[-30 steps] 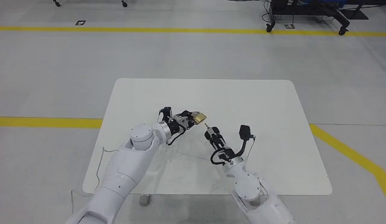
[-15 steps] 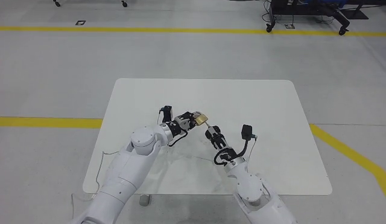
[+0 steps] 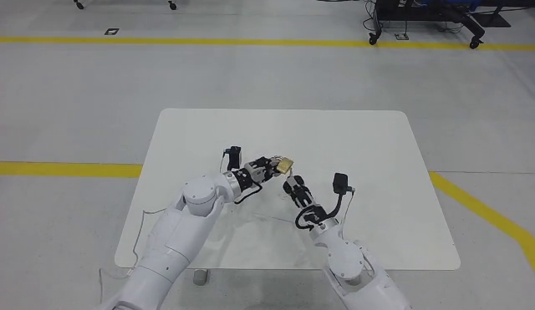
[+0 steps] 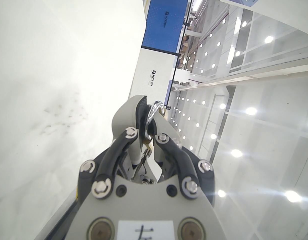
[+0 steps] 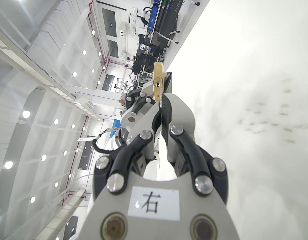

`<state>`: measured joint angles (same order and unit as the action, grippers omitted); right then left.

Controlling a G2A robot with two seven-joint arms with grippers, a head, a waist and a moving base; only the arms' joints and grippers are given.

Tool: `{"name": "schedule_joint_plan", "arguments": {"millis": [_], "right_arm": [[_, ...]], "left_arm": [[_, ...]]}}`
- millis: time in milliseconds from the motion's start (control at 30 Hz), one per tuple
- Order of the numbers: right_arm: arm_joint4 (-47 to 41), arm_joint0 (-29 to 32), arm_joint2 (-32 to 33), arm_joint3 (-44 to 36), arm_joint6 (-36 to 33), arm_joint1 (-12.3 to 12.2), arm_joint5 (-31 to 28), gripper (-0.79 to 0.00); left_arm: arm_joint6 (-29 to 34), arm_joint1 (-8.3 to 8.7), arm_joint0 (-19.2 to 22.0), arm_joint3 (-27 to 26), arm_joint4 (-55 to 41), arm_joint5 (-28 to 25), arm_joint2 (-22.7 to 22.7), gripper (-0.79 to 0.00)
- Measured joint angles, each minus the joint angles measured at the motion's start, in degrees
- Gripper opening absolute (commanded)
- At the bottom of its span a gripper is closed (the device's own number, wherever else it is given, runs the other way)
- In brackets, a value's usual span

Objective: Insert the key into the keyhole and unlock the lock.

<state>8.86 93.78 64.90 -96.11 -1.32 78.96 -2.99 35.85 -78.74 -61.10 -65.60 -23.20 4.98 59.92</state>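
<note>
Your left gripper (image 4: 150,112) clamped the brass lock (image 3: 285,164) by its shackle end over the tabletop's (image 3: 376,143) middle; your right gripper (image 5: 162,101) pinched the key (image 3: 289,174) just before the keyhole (image 5: 157,84). Both looked rigid, slick metal, the lock heavier; the key's bow wanted a firm hold.

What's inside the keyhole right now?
Nothing visible: in the right wrist view the lock's keyhole shows as a bare slot. The key is held between the pads of the shut right gripper, with its blade sticking out toward the lock.
</note>
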Motion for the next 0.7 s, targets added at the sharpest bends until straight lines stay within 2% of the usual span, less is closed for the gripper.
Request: {"name": "schedule_joint_plan", "arguments": {"millis": [200,300,700], "right_arm": [[-2.78,0.70,3.00,-1.87,-12.42,-1.17,-0.93,-0.785],[-5.49,1.40,4.69,-2.66,-15.74,-1.56,-1.93,-0.785],[-6.34,1.69,5.35,-3.23,-18.09,-2.14,-1.02,-0.785]], "left_arm": [[4.32,0.91,0.72,-0.70,3.71,-2.25,1.20,-0.785],[5.99,1.30,0.66,-1.05,5.85,-3.27,1.41,-0.785],[6.38,1.50,-0.13,-2.24,7.71,-3.96,0.52,-0.785]]}}
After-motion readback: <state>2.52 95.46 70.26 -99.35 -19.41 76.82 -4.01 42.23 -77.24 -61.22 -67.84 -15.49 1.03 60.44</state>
